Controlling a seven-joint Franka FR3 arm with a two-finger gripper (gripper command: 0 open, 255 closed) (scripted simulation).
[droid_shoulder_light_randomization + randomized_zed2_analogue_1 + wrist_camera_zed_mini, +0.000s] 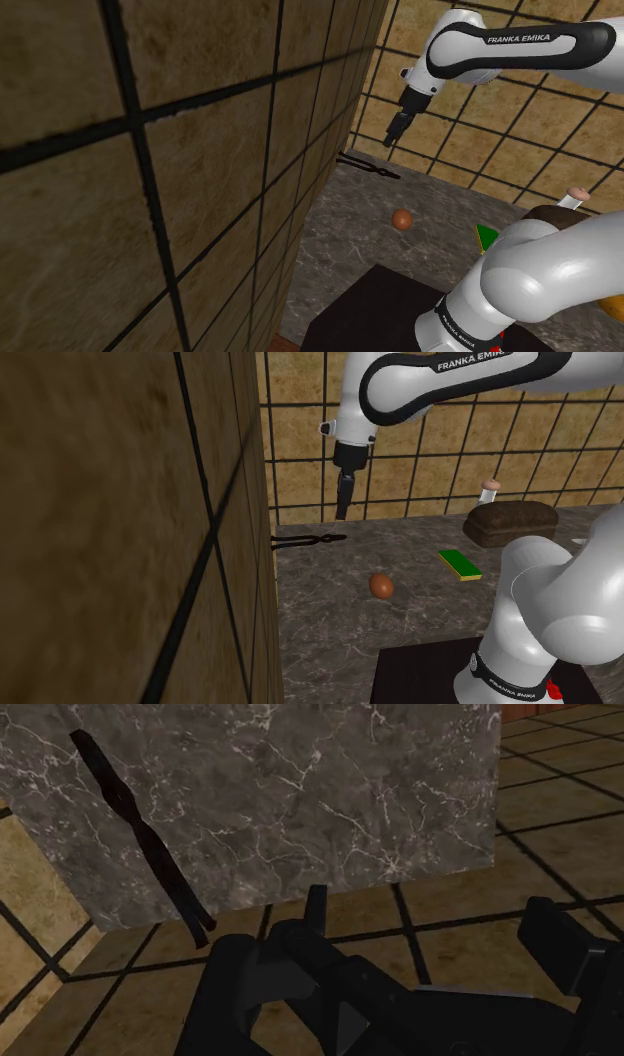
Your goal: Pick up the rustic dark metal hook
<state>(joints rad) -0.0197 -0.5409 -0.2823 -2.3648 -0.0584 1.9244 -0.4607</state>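
Two black fingers [555, 929] are seen standing well apart in the wrist view, with tan tiling showing in the gap and nothing clasped between them. The gripper [343, 509] is held in the air, pointed down, over the far end of a marbled dark-grey counter [330, 622]. No surface is touched by the fingertips.

The dark hook [308, 540] is found lying flat on the counter, below the fingertips and off to their side, toward the big tiled wall [120, 532] that borders the counter. It is not placed between the fingers and is not touched by them. It is shown as a long, thin, twisted bar. In the wrist view one end is split into two thin prongs that reach the counter's edge beside the tiling.

Several other things are laid farther from the fingers than the hook. A brown egg-shaped object [381, 586] is set on the counter between the fingertips and the black stand [420, 672]. A green pad [459, 564] with a yellow edge is placed on the side of the fingers away from the wall. Beyond it a dark brown loaf [510, 522] is seen, with a small capped bottle [489, 490] close by it.
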